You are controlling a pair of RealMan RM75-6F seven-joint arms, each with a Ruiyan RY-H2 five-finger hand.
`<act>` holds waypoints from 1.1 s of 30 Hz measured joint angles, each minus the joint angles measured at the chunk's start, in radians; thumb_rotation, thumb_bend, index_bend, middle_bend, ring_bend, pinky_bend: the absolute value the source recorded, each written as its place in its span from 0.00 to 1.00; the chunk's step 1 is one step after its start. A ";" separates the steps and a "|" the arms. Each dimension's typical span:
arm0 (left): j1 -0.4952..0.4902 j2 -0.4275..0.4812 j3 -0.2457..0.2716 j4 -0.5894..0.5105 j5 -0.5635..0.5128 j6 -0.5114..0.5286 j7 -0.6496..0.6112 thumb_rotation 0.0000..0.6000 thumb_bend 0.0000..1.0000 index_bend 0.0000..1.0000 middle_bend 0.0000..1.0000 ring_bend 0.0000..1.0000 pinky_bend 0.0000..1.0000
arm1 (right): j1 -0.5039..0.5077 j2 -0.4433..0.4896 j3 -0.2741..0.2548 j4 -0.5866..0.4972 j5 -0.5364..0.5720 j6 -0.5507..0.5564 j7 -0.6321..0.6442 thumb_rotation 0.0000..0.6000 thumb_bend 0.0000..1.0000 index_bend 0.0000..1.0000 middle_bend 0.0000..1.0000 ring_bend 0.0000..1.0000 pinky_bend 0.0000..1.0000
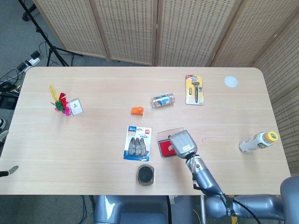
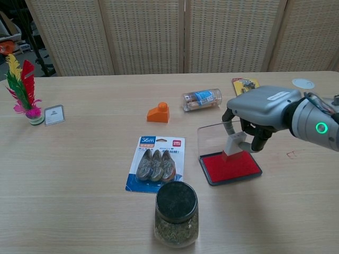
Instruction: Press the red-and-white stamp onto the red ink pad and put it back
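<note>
My right hand (image 2: 262, 108) grips the red-and-white stamp (image 2: 232, 146) from above, and the stamp's red base sits on the red ink pad (image 2: 231, 165), whose clear lid stands open behind it. In the head view my right hand (image 1: 182, 143) covers most of the ink pad (image 1: 163, 146) and hides the stamp. A faint red stamp mark (image 2: 291, 154) shows on the table to the right of the pad. My left hand is out of the chest view, but its fingertips show at the left edge of the head view.
A pack of correction tapes (image 2: 156, 164) lies left of the pad, and a dark-lidded jar (image 2: 176, 213) stands in front of it. Behind are an orange block (image 2: 158, 113), a small lying bottle (image 2: 201, 99) and a razor pack (image 2: 246, 85). A bottle (image 1: 258, 141) lies at the right edge.
</note>
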 measured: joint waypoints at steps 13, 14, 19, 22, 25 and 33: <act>-0.005 0.001 -0.003 0.002 -0.009 -0.012 -0.001 1.00 0.05 0.00 0.00 0.00 0.00 | 0.015 -0.086 -0.012 0.125 0.040 0.038 -0.010 1.00 0.52 0.52 0.91 0.97 1.00; -0.006 0.001 -0.003 0.002 -0.009 -0.013 -0.001 1.00 0.05 0.00 0.00 0.00 0.00 | 0.016 -0.088 -0.012 0.127 0.041 0.037 -0.009 1.00 0.52 0.52 0.91 0.97 1.00; -0.007 0.000 -0.003 0.002 -0.012 -0.015 0.002 1.00 0.05 0.00 0.00 0.00 0.00 | 0.020 -0.104 -0.018 0.142 0.046 0.027 -0.008 1.00 0.52 0.52 0.91 0.97 1.00; -0.008 -0.001 -0.003 0.003 -0.013 -0.018 0.004 1.00 0.05 0.00 0.00 0.00 0.00 | 0.022 -0.116 -0.022 0.152 0.048 0.026 -0.007 1.00 0.52 0.52 0.91 0.97 1.00; -0.009 -0.002 -0.004 0.004 -0.014 -0.018 0.007 1.00 0.05 0.00 0.00 0.00 0.00 | 0.024 -0.122 -0.021 0.158 0.052 0.026 -0.005 1.00 0.52 0.52 0.91 0.97 1.00; -0.009 -0.001 -0.005 0.005 -0.017 -0.019 0.002 1.00 0.05 0.00 0.00 0.00 0.00 | 0.025 -0.132 -0.026 0.186 0.054 0.017 0.003 1.00 0.52 0.52 0.91 0.97 1.00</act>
